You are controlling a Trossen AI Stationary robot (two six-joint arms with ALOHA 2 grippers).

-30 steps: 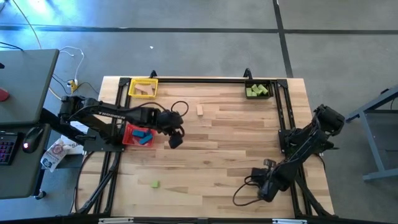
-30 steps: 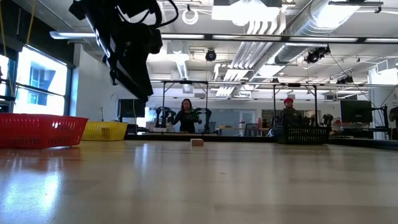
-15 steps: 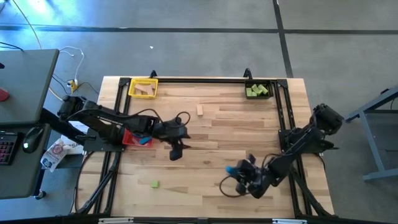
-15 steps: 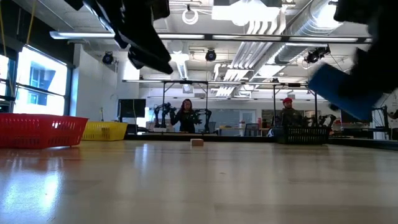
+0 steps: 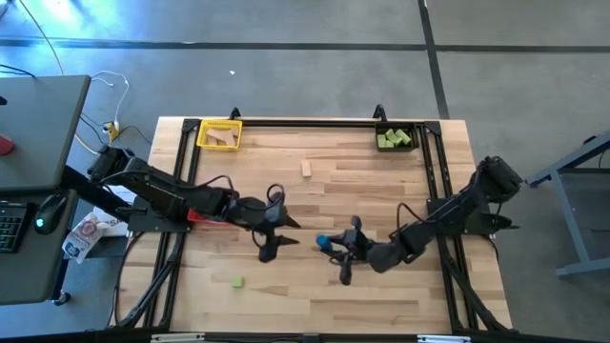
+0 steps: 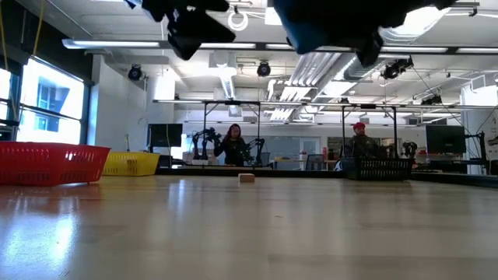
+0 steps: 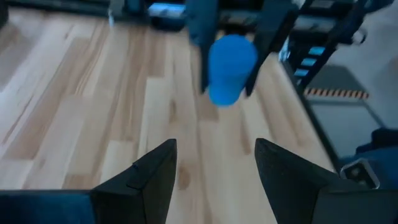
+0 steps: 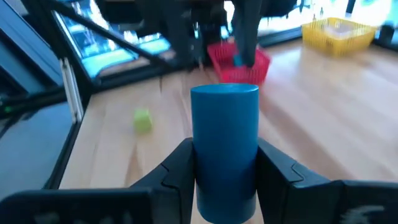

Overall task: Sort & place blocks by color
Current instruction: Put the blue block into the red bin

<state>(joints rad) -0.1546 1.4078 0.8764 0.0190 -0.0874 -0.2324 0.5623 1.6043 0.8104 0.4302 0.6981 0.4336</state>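
Blue block (image 8: 224,152) sits clamped upright in the right claw (image 5: 335,245) above mid-counter (image 5: 381,191), directly facing the left claw (image 5: 276,236) (fingers apart, empty), nearer the red bin (image 8: 239,63).

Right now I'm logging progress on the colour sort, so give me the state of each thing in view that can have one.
right gripper: shut on blue block, held above the table
left gripper: open, empty, facing the blue block
red bin: holds blue blocks
yellow bin: holds tan blocks
black bin: holds green blocks
green block: loose on table
tan block: loose on table
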